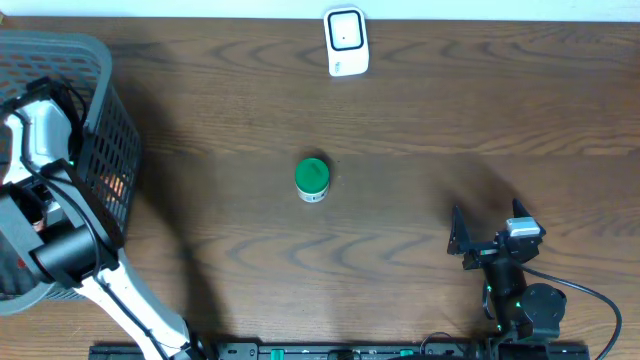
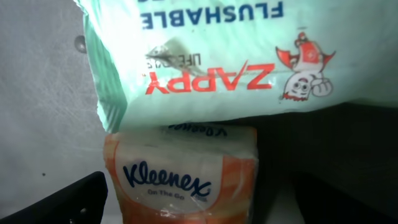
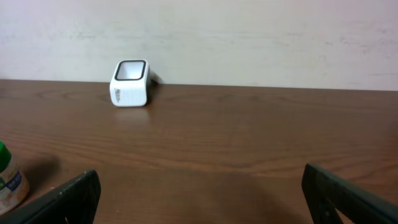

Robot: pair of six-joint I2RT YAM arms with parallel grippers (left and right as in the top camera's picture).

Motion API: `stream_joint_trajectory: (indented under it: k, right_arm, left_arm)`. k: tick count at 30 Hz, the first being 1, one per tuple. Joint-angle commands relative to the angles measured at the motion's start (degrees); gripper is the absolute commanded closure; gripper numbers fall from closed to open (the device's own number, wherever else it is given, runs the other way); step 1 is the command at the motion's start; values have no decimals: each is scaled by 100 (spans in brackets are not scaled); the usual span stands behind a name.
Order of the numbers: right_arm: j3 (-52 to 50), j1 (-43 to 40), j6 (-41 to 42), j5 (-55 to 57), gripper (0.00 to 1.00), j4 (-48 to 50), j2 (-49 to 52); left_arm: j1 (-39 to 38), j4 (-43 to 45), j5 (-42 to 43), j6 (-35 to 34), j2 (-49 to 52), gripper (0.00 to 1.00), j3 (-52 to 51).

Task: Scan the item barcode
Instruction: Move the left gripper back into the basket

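Observation:
In the left wrist view my left gripper (image 2: 202, 202) is open inside the basket. Its fingers (image 2: 78, 200) straddle an orange and white Kleenex tissue pack (image 2: 180, 177), and the right finger stands clear of the pack. A mint green Zappy flushable wipes pack (image 2: 224, 56) lies just beyond it. A small bottle with a green cap (image 1: 312, 179) stands upright mid-table and also shows at the left edge of the right wrist view (image 3: 9, 180). The white barcode scanner (image 1: 347, 42) sits at the table's far edge. My right gripper (image 1: 487, 225) is open and empty over the table at the near right.
The grey mesh basket (image 1: 95, 60) stands at the table's left edge, with my left arm reaching over its rim. In the right wrist view the scanner (image 3: 130, 83) sits far ahead to the left, in front of a pale wall.

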Motion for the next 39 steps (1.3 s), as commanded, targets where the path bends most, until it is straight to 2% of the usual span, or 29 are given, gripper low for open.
stream_joint_trajectory:
  k: [1,2,3,6,11,15,18,23,28,32,39]
  right_arm:
    - [-13,35,79,7,1,-22,-31]
    - [-13,35,79,7,1,-22,-31]
    - [-13,35,79,7,1,-22,-31]
    - [-13,35,79,7,1,-22,-31]
    - [-13,35,79,7,1,-20,-4]
    - [-13,35,79,7,1,-20,13]
    - [-13,35,79,7,1,-20,13]
    - [-13,35,79,7,1,-20,13]
    - [-13,35,79,7,1,-20,13]
    - [-13,35,79,7,1,-20,13]
    - [-13,35,79,7,1,-20,13]
  left_arm:
    - [-28,37,-37,-74,192,2,-492]
    - [-26,35,-57,-70,192,7,-546]
    - [-17,13,-63,-63,192,19,-577]
    - [-4,-61,-57,-17,190,32,-575]
    - [33,-170,-87,345,149,34,-549]
    - [199,-619,-470,675,-144,34,-221]
    - [369,-957,-597,824,-608,42,122]
    - [555,-1012,-507,817,-1777,45,345]
    - [564,-894,-509,817,-2745,44,345]
    - [538,-999,-487,817,-3126,50,345]
    - [385,-1051,-376,817,-3563,50,345]
